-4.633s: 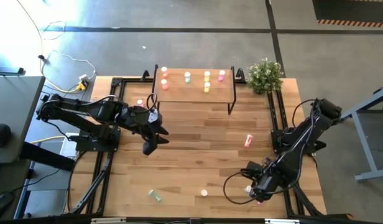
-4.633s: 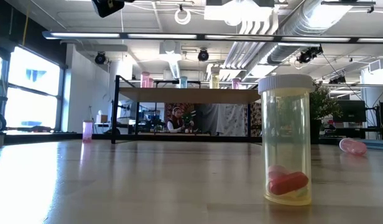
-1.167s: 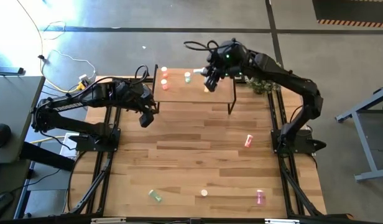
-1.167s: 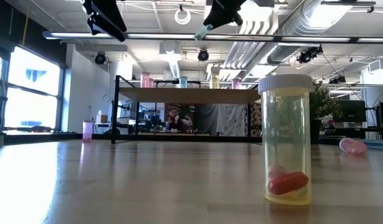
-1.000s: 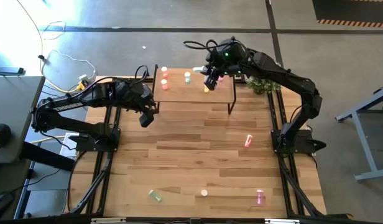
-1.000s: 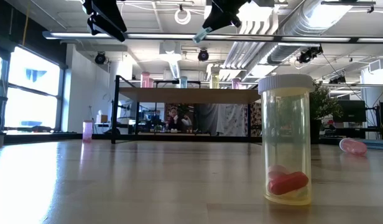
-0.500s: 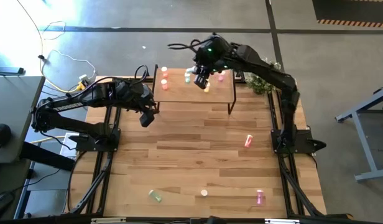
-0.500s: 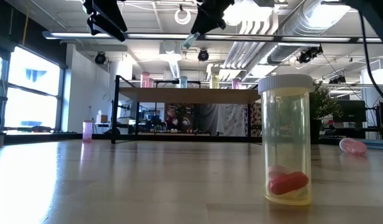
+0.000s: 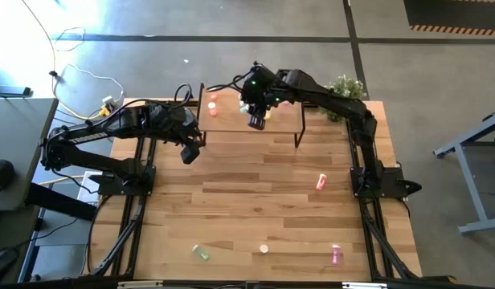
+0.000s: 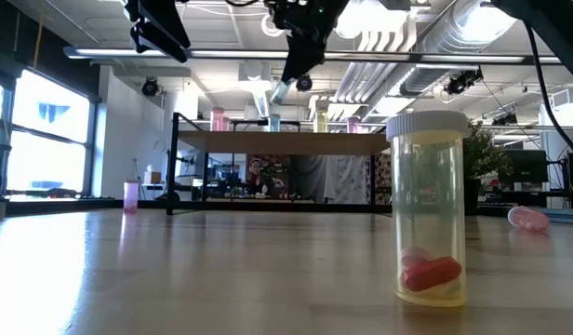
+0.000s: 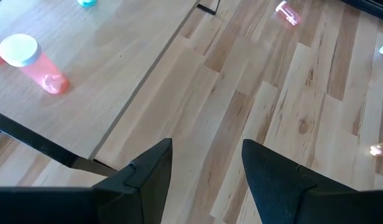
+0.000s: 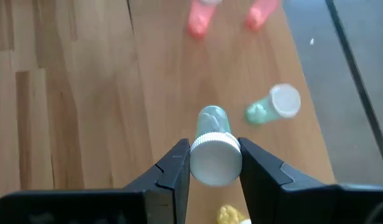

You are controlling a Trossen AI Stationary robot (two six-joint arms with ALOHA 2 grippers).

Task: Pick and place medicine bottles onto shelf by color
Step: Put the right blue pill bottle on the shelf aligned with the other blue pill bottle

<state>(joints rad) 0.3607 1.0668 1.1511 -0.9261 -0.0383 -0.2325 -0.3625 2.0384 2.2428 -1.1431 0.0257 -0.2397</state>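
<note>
Right gripper: clamped on green bottle, hanging above shelf, beside the green one at 12 o'clock.
Left gripper: fingers apart, empty, waiting over counter.

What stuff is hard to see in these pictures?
- High view: the right gripper covers the bottle it holds and part of the shelf.
- Low view: both arms are cut off by the top edge.
- Low view: shelf bottles are too far off to count.
- Left wrist view: the left edge cuts off the red bottle's neighbour.
</note>
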